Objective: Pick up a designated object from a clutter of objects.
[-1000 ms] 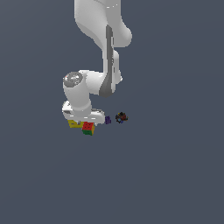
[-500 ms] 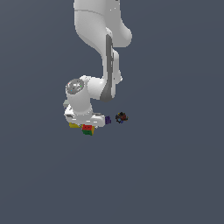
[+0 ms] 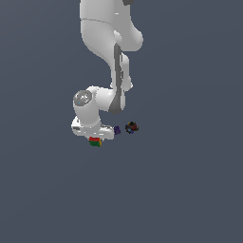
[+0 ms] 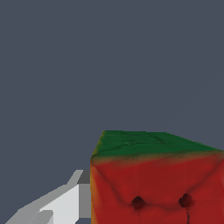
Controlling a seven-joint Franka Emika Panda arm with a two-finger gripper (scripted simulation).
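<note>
Exterior view shows the white arm (image 3: pixel 107 38) reaching down from the top of the picture, bent at a joint partway down, with its rounded wrist (image 3: pixel 84 102) turned toward the exterior view's left and the hand pointing straight down at the grey counter (image 3: pixel 180 190). The gripper (image 3: pixel 95 137) sits right over the small cube (image 3: pixel 95 141), whose red, green and yellow faces peek out just under the white hand. Whether the cube rests on the counter or is lifted off it cannot be told from this view. To the exterior view's right of the hand lies a tiny purple piece (image 3: pixel 116 129), close beside the hand, and a little further to the right a small dark round piece (image 3: pixel 131 127), apart from the purple one.

Wrist view is filled low down by the cube (image 4: pixel 157 175), green on one face and red on the face toward the camera, with two dark dimples on the red. One white finger (image 4: pixel 65 203) lies against the cube's side, touching it. The other finger is out of the picture, so how wide the jaws stand, and whether they truly clamp the cube, cannot be told
</note>
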